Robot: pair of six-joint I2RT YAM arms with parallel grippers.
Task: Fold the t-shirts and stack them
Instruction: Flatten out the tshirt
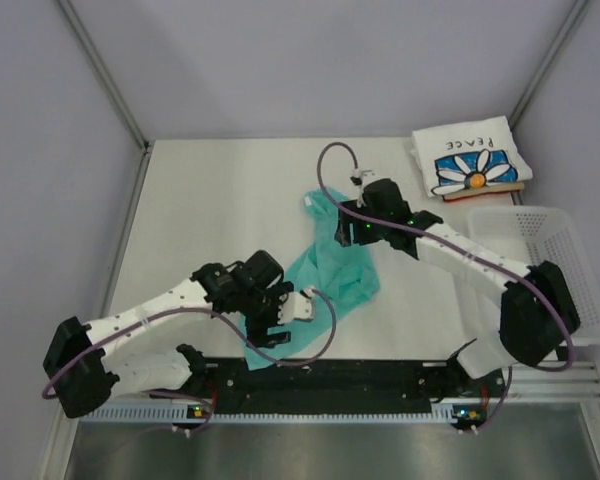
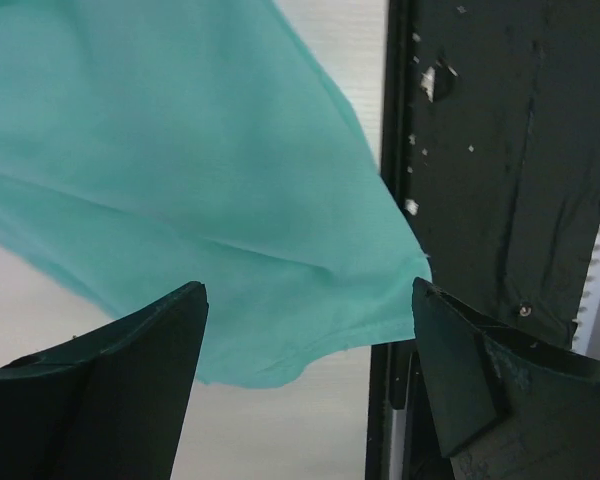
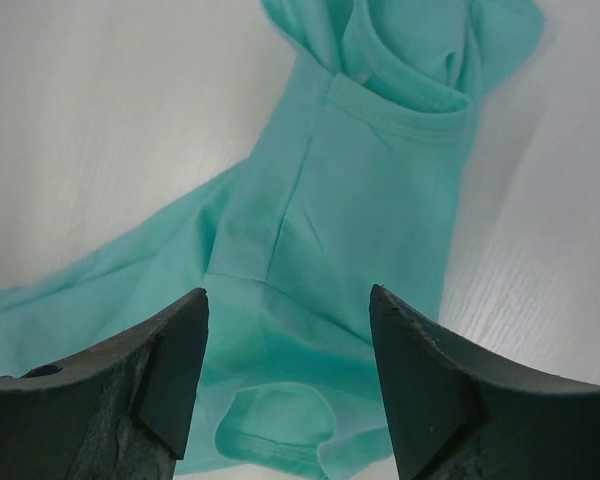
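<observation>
The teal-green t-shirt (image 1: 328, 268) lies crumpled in the middle of the table, stretched from the far middle toward the near edge. My left gripper (image 1: 268, 328) is open above its near hem; in the left wrist view the hem (image 2: 280, 330) lies between the open fingers, untouched. My right gripper (image 1: 346, 228) is open over the shirt's far end; the right wrist view shows the collar (image 3: 400, 95) and a sleeve (image 3: 280, 425) below the open fingers. The white daisy-print "PEACE" t-shirt (image 1: 472, 158) lies folded at the far right.
A white plastic mesh basket (image 1: 550, 260) stands at the right edge, near the right arm. The black base rail (image 1: 330, 375) runs along the near edge, just beside the shirt's hem. Grey walls enclose the table.
</observation>
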